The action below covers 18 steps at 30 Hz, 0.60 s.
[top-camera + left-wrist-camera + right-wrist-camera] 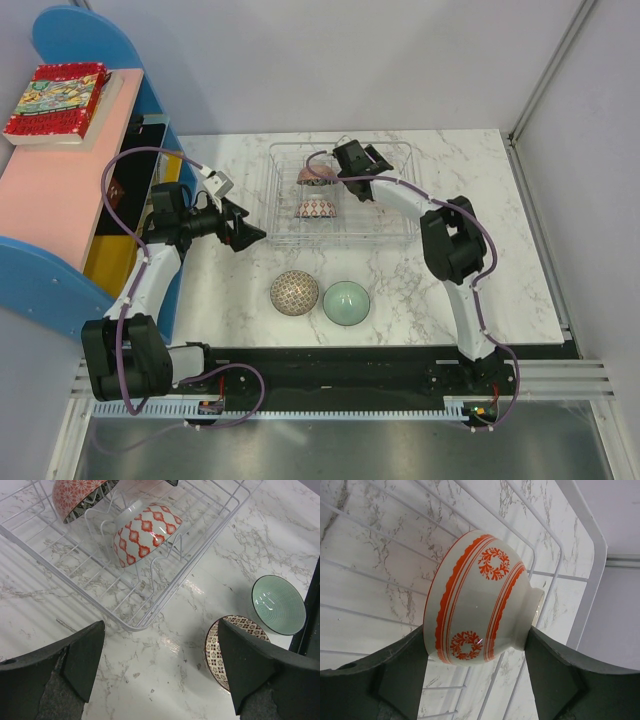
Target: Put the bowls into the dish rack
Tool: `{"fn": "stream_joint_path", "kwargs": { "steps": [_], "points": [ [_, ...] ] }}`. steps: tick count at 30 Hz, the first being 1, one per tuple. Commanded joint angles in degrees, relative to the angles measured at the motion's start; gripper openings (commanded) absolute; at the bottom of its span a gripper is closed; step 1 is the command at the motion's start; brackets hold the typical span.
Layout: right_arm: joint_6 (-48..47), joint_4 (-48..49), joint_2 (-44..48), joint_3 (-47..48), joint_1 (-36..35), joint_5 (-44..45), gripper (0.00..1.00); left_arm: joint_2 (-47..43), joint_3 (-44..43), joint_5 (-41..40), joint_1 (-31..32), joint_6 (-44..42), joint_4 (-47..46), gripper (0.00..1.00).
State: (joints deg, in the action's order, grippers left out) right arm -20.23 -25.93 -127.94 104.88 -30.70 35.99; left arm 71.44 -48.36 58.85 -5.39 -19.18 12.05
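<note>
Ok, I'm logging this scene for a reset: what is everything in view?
rack: one, white wire, far middle of table
orange bowl: one, orange floral, in rack
lattice bowl: one, white and red, in rack
wreath bowl: one, cream and orange, held over rack
brown bowl: one, beige-brown, table before rack
mint bowl: one, pale green, beside brown bowl
table: one, white marble
shelf: one, blue and pink, left of table
book: one, red patterned, on shelf
left gripper: one, black, open, left of rack
right gripper: one, black, shut on wreath bowl
</note>
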Motion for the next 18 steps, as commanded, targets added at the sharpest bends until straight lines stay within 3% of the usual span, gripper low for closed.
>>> {"fn": "stream_joint_path", "kwargs": {
  "steps": [1, 11, 12, 15, 16, 18],
  "points": [
    [-2.2, 2.5, -1.1, 3.6, -0.2, 5.1, 0.00, -1.4, 0.4, 1.8, -0.2, -1.6, -1.1, 1.00],
    [-3.6, 1.9, -3.2, 3.1, -0.1, 6.7, 0.00, -1.7, 0.4, 2.1, -0.2, -1.6, -1.1, 1.00],
    [-3.6, 1.9, -3.3, 3.0, -0.1, 6.8, 0.04, -1.7, 0.5, 2.0, -0.2, -1.6, -1.2, 1.00],
    [-3.8, 1.2, -3.5, 2.4, -0.1, 5.8, 0.41, -1.7, 0.5, 2.0, -0.2, -1.6, -1.2, 1.00],
    [-3.6, 0.7, -3.6, 2.4, -0.1, 5.5, 0.63, -1.7, 0.5, 2.1, -0.2, -1.6, -1.2, 1.00],
    [-3.2, 0.4, -3.5, 2.2, 0.0, 4.4, 0.77, -1.7, 0.5, 2.1, -0.2, -1.6, -1.1, 1.00]
  ]
}}
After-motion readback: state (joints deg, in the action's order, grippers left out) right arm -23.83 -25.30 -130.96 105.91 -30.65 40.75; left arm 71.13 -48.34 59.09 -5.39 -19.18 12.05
